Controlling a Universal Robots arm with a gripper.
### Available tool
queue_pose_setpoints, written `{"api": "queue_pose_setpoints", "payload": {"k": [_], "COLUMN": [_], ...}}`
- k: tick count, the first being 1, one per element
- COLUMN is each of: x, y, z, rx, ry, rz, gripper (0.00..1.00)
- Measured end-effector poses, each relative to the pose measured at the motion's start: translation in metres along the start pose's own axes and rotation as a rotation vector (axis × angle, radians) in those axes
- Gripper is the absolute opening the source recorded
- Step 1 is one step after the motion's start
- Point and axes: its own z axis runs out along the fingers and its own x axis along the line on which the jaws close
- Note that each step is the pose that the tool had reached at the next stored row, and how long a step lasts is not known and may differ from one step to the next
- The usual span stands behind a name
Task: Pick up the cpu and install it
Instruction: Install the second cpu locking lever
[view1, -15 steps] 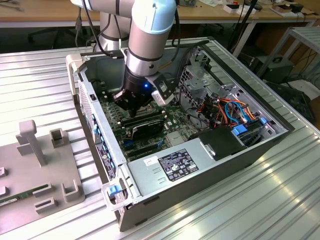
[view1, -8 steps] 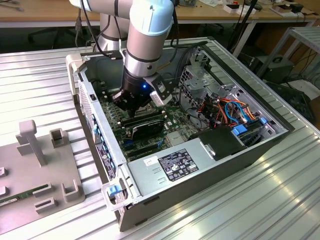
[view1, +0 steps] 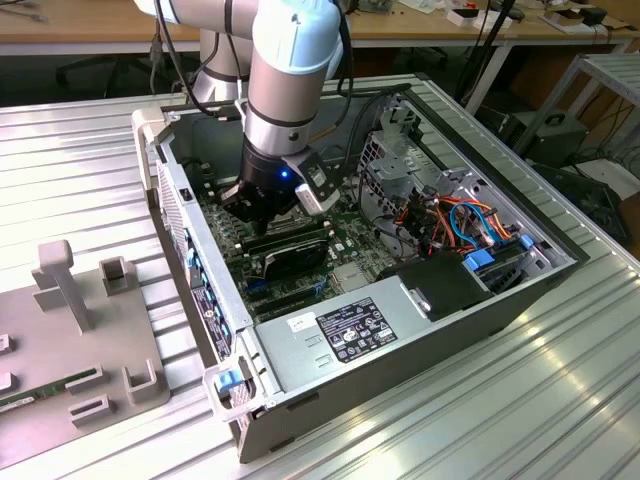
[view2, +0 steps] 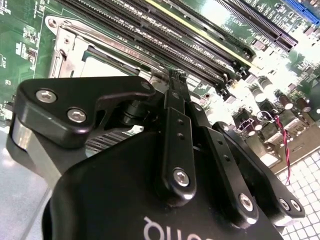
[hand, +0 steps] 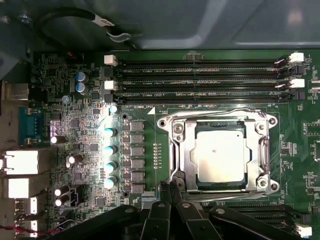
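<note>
While the black two-fingered gripper (hand: 169, 192) hangs low with its fingers pinched together on nothing, just off the near edge of the metal-framed socket (hand: 180, 150), the dull silver square cpu (hand: 220, 155) already lies seated there, apparently placed, so withdrawing calls only for lifting clear.

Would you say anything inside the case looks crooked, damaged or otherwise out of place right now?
Nothing stands out. In the first wrist view the cpu lies flat and square inside the socket frame, edges parallel to it. The memory slots beside it run straight. The gripper hangs just off the socket's edge, fingers together, holding nothing.
</note>
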Motion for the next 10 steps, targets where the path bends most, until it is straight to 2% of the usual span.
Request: {"api": "queue_pose_setpoints", "payload": {"k": [10], "x": [0.0035], "y": [0.0018], "z": [0.0026], "rx": [-0.0037], "ry": [-0.0076], "rz": [0.000], "gripper": [0.11]}}
